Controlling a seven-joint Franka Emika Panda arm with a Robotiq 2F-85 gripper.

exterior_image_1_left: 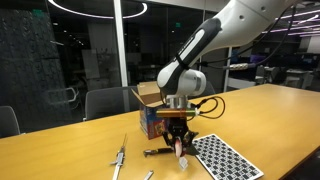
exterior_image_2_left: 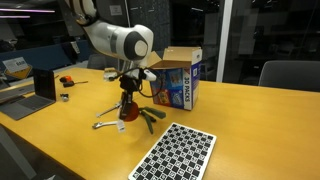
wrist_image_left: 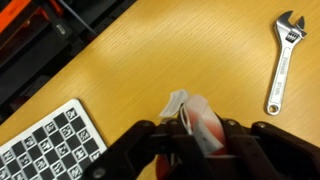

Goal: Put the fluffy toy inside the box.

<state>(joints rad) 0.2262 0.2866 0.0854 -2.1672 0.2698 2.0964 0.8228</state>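
My gripper (wrist_image_left: 196, 140) is shut on the fluffy toy (wrist_image_left: 200, 122). Its red-pink part and a white tag show between the fingers in the wrist view; the green lobes are hidden. In both exterior views the gripper (exterior_image_1_left: 180, 142) (exterior_image_2_left: 126, 106) points down and holds the toy (exterior_image_1_left: 181, 151) (exterior_image_2_left: 124, 114) low over the wooden table. The box (exterior_image_1_left: 150, 113) (exterior_image_2_left: 176, 82), blue-sided with brown flaps open, stands upright just behind the gripper.
A black-and-white checkered sheet (exterior_image_1_left: 226, 156) (exterior_image_2_left: 175, 152) (wrist_image_left: 42, 142) lies beside the gripper. A silver wrench (wrist_image_left: 283, 62) (exterior_image_1_left: 118, 160) (exterior_image_2_left: 105, 123) and a dark tool (exterior_image_1_left: 155, 152) (exterior_image_2_left: 150, 118) lie on the table. A laptop (exterior_image_2_left: 42, 84) sits at the left in the second exterior view, and chairs (exterior_image_1_left: 105, 100) stand behind the table.
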